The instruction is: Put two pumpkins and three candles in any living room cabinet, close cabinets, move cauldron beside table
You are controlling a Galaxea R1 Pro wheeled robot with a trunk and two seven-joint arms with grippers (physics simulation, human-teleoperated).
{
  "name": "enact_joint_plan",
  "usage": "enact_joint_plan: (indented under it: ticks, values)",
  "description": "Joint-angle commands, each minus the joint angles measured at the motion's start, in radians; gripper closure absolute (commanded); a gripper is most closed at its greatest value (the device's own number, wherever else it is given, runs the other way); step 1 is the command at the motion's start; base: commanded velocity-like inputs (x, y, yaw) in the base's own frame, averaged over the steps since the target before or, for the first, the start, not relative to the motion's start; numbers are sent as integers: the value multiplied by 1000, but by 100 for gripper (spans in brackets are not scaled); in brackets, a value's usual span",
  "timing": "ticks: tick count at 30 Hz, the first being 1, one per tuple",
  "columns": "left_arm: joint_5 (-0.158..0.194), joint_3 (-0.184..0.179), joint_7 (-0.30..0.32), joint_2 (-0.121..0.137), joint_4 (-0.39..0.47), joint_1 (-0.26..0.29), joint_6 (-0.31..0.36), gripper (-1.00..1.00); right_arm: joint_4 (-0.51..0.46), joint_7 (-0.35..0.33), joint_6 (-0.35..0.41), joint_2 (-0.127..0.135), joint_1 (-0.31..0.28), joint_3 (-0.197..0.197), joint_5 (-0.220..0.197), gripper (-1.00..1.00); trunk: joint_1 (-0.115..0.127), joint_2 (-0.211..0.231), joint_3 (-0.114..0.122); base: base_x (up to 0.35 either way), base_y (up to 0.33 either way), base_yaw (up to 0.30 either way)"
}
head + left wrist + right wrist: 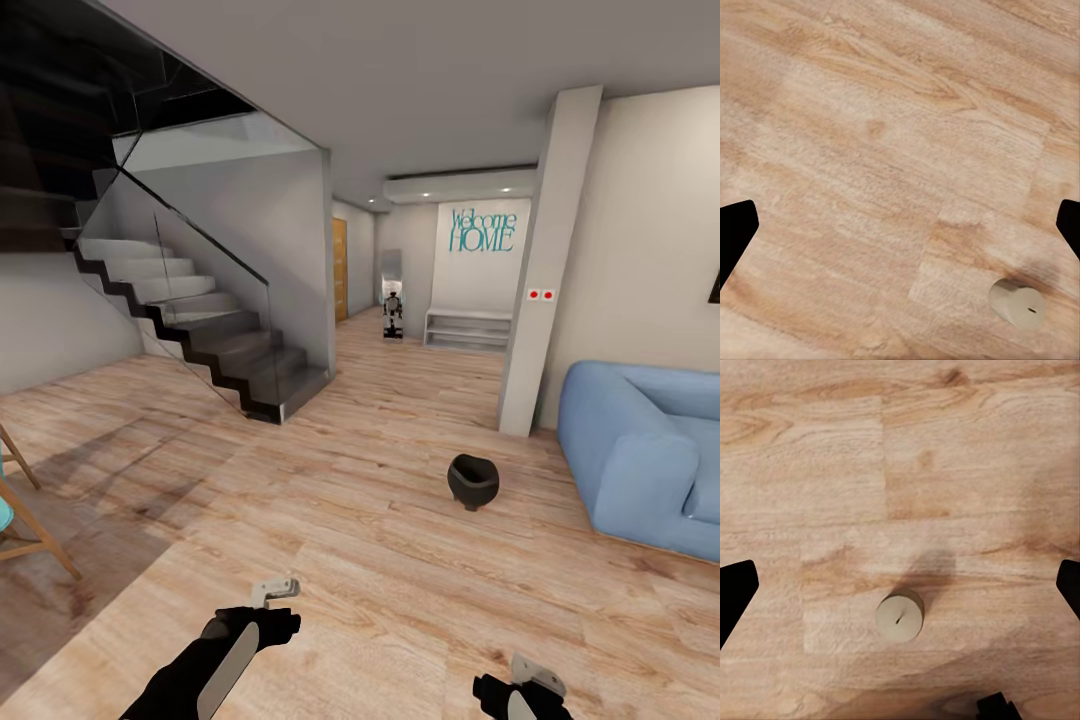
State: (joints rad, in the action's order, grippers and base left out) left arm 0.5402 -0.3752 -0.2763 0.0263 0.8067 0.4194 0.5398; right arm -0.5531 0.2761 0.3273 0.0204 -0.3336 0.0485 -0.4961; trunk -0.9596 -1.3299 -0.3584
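The black cauldron (473, 480) stands on the light wood floor ahead and right of me, a short way from the blue sofa. My left gripper (275, 590) and right gripper (535, 672) hang low at the near edge of the head view, both well short of the cauldron. In the left wrist view, the left gripper (900, 229) is open over bare planks, with a beige candle (1018, 303) on the floor off to one side. The right gripper (900, 589) is open too, high above a candle (900, 616) standing upright. I cannot tell whether it is the same candle.
A blue sofa (640, 455) fills the right side beside a white pillar (545, 270). A staircase with a glass railing (200, 320) rises at the left. Wooden chair legs (30, 520) poke in at the far left. A hallway (420, 340) opens straight ahead.
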Motion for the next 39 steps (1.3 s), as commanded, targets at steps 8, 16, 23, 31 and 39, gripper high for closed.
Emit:
enact_joint_plan:
  ticks: [8,16,23,31,39]
  values:
    - [11,-6,-11,1,2,1,2,-100,-2,8,4,1,-1,5,-8,-100,-23,-43,-20,0,0,0]
    - [11,-3,-13,0,4,2,17,-100,-1,8,4,2,-1,5,-9,-100,-31,-57,-26,0,0,0]
    - [24,26,-17,-3,86,36,152,-100,-1,8,4,5,0,4,-9,-100,-58,-106,-48,0,0,0]
    - [38,74,-19,-2,110,47,179,-100,1,8,4,1,0,6,-8,-100,-88,-162,-73,0,0,0]
    - [40,79,-18,1,120,46,176,-100,102,8,4,2,-1,4,-8,-100,-119,-218,-98,0,0,0]
